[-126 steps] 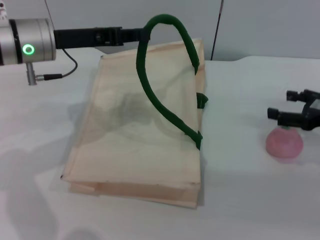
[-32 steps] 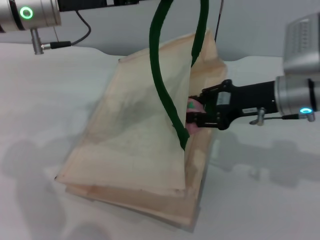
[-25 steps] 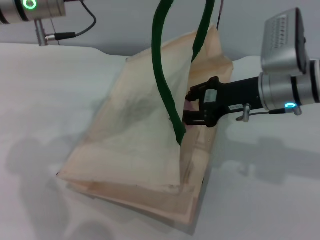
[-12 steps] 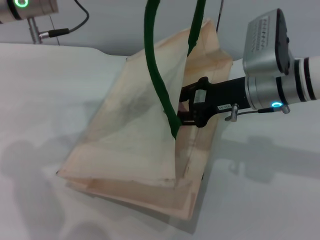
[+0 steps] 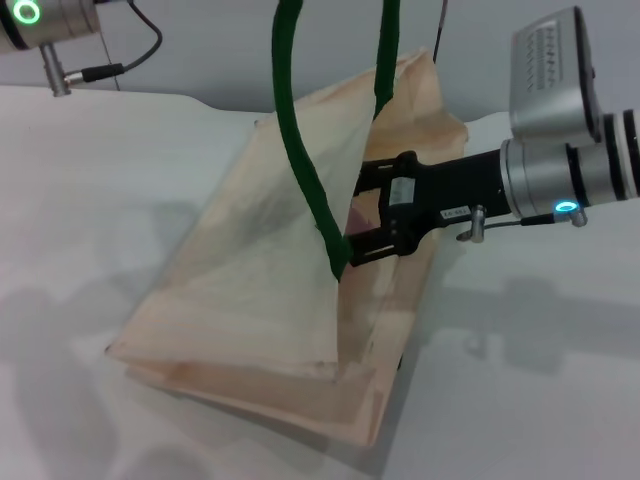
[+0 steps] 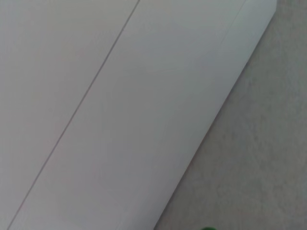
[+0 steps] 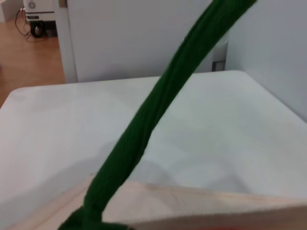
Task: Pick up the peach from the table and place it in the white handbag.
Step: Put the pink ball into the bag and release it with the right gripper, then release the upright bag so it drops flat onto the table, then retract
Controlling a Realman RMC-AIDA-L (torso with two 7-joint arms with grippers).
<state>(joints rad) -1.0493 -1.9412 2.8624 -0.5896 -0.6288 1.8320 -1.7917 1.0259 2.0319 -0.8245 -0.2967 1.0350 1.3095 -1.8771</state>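
My right gripper [image 5: 365, 225] reaches in from 3 o'clock and sits inside the mouth of the white handbag [image 5: 270, 290], its dark fingers [image 5: 375, 245] spread apart with a clear gap between the upper and lower one. A small pink patch shows in that gap, just behind the green handle [image 5: 300, 150]; I take it for the peach [image 5: 362, 212], lying between the fingers inside the bag opening, but I cannot tell whether the fingers touch it or whether it rests on the cloth. The bag lies on the white surface [image 5: 520, 400] with its closed end toward 9 o'clock and its mouth toward 3 o'clock. The near panel is pulled up into a tent, and both legs of one green handle run straight up out of the top of the head view. My left arm [image 5: 45, 20] shows only as a silver cuff with a green ring light at 10 o'clock, high above the surface; its gripper is out of sight there. The left wrist view gives pale wall panels and a speck of green at the lower edge. The right wrist view shows one green handle [image 7: 158, 115] crossing diagonally, the cream rim of the bag [image 7: 216, 208] below it, and a thin pink sliver at the very bottom edge.
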